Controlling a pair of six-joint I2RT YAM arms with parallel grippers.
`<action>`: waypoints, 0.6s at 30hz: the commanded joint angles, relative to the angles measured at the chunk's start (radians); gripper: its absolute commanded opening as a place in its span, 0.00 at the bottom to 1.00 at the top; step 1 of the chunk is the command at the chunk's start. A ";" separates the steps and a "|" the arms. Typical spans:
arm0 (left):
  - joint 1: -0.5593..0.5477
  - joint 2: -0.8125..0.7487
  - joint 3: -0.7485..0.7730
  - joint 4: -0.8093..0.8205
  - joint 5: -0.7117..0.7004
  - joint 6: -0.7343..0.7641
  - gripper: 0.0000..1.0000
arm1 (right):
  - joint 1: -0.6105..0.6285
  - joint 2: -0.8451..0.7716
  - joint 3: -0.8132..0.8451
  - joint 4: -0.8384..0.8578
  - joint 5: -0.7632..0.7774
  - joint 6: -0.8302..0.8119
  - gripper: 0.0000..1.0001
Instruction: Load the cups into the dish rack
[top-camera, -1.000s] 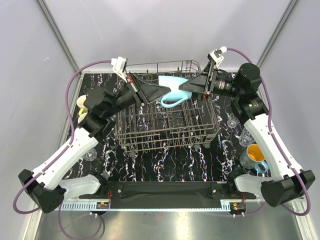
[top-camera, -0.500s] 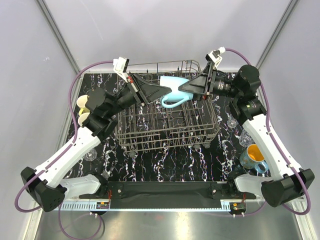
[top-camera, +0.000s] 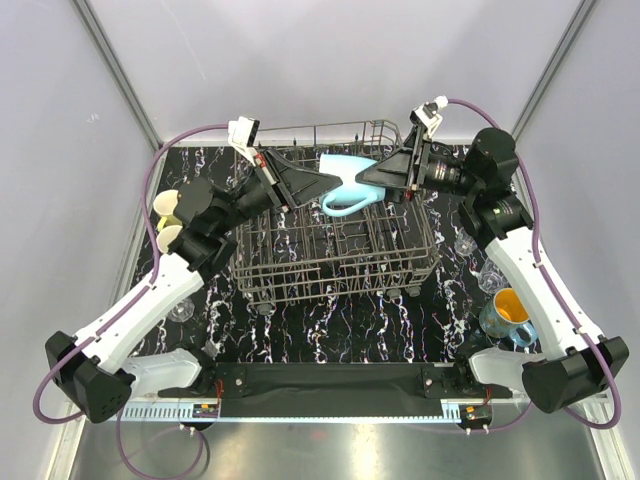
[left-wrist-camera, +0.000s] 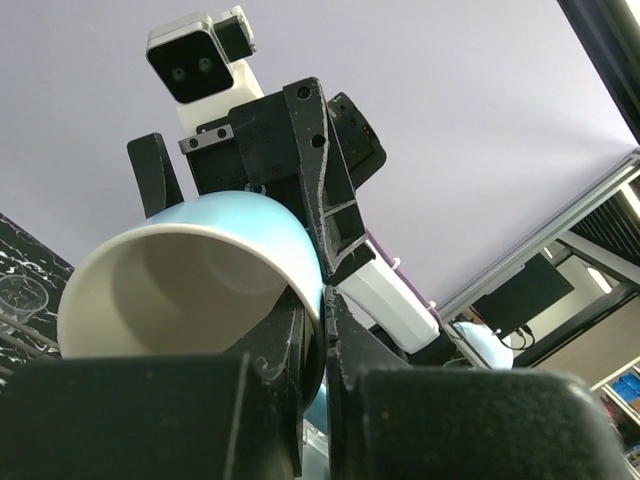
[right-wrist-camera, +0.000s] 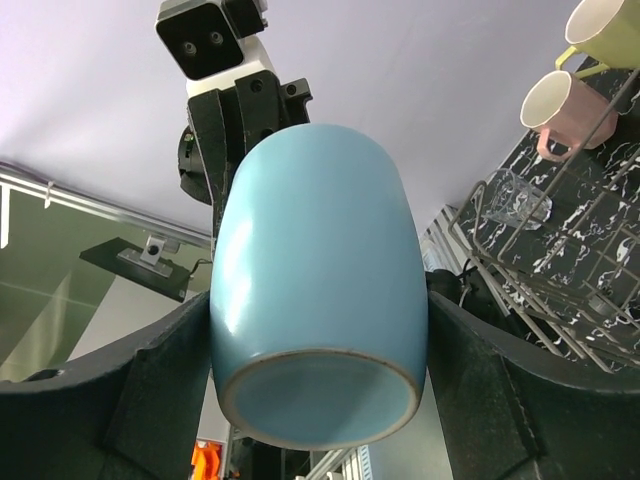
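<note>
**Blue mug held by both grippers over the rack's far rows**

Nearest, a teal mug (top-camera: 508, 317) with an orange inside stands by the table's (top-camera: 330, 325) right edge, just beside the right arm. Two clear glasses (top-camera: 466, 243) stand between it and the rack's right rail. The dish rack (top-camera: 330, 270) sits mid-table, with a strip of marbled top along its near rail. At the left edge, a yellow mug (top-camera: 166, 205) and a pink mug (top-camera: 168, 238) stand side by side behind the left arm. Farther back, the light blue mug (top-camera: 345, 180) lies sideways in the air above the far tines, near the back rail. The left gripper (top-camera: 322, 182) is clamped on its rim. The right gripper (top-camera: 364, 178) is spread wide, its fingers (right-wrist-camera: 170, 370) against both sides of the body.
</note>
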 joint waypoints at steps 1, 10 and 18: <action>0.006 0.009 -0.004 0.079 0.045 -0.016 0.11 | 0.022 -0.002 0.072 -0.034 0.010 -0.058 0.00; 0.051 0.016 -0.079 0.127 0.076 -0.065 0.51 | 0.022 -0.004 0.107 -0.218 0.068 -0.128 0.00; 0.150 -0.089 -0.086 -0.231 0.004 0.128 0.85 | 0.022 0.032 0.193 -0.472 0.148 -0.271 0.00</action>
